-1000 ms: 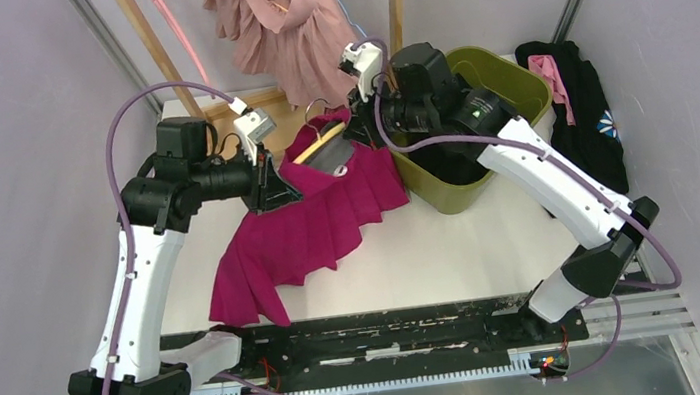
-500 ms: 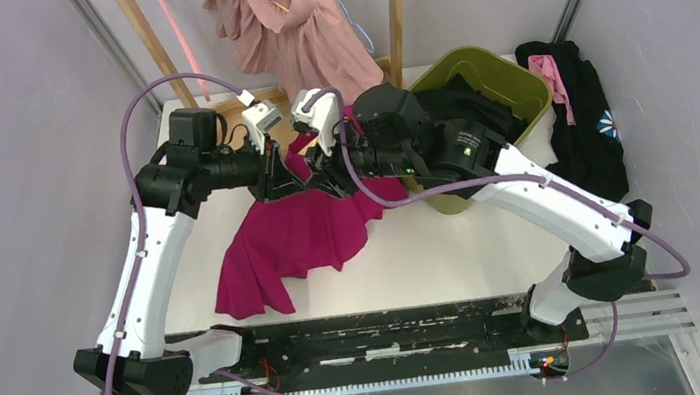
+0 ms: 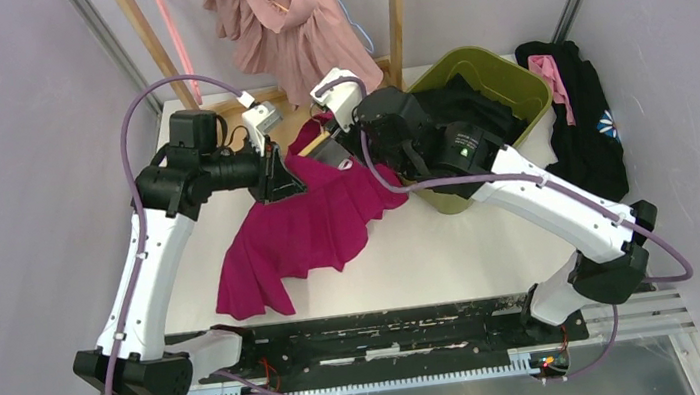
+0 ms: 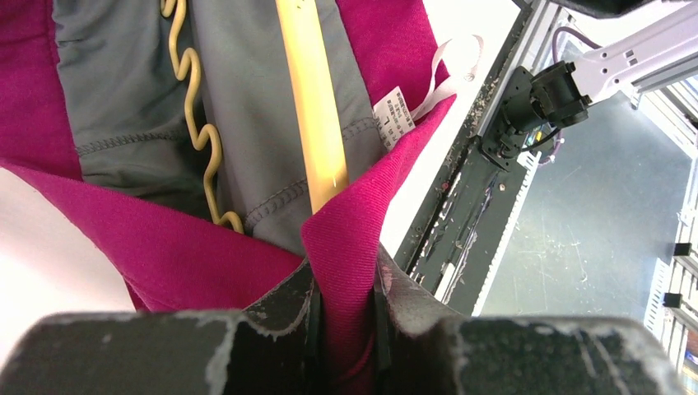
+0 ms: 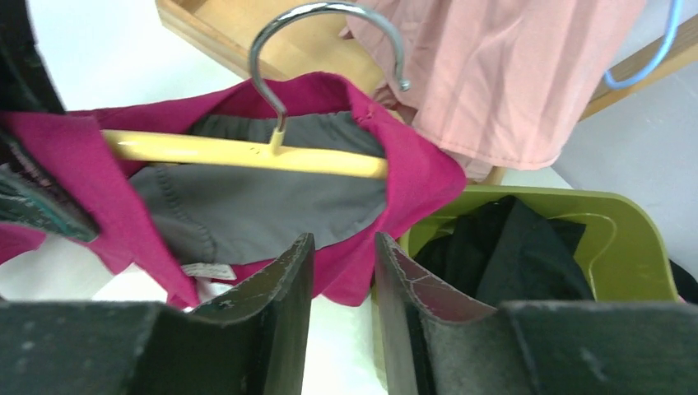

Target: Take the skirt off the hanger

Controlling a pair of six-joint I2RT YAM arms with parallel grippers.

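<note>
**Magenta skirt pinned at the waist, hanger still inside**

One magenta pleated skirt hangs from the left gripper above the white table. Its grey-lined waistband wraps one yellow plastic hanger with a metal hook, beside one olive-green plastic bin. Of two grippers, the left gripper is clamped on a waistband fold. The right gripper hovers near the hanger, fingers parted on nothing. Half a second ago it reached further across toward the left gripper.
</note>
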